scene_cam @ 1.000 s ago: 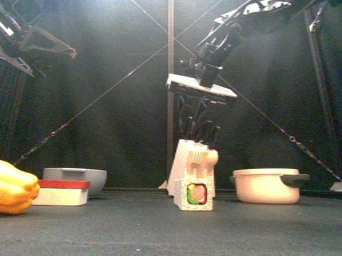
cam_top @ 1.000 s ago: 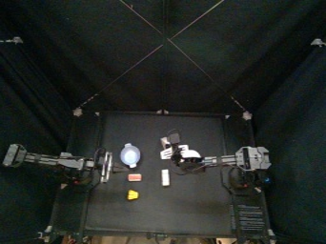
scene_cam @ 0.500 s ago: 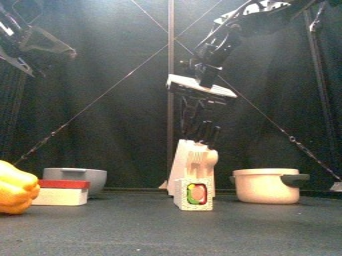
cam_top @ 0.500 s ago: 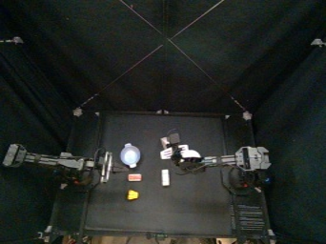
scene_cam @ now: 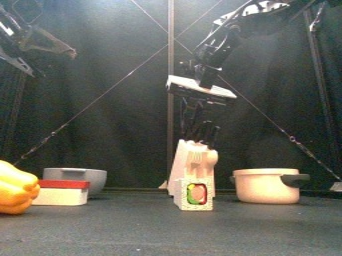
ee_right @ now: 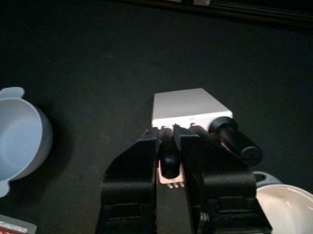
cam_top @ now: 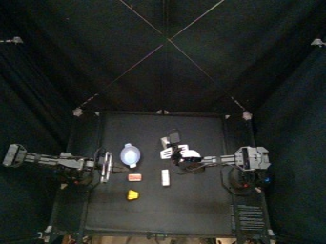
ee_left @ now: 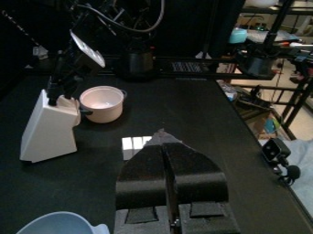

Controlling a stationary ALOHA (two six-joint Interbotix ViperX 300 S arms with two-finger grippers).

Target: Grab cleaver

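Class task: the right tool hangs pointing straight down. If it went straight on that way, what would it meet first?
The right tool hangs directly over the white knife block, its fingers closed on a dark knife handle, so it would probably first meet the block's top. How far above that it is remains unclear.

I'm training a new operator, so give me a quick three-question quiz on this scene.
1. True or false: the left hand hangs over the knife block.
2. What colour is the rounded thing at the front view's left edge?
3. In the front view, the white pot stands where, relative to the knife block? A: left. B: right. C: on top.
Key: 1 false; 2 yellow; 3 B.
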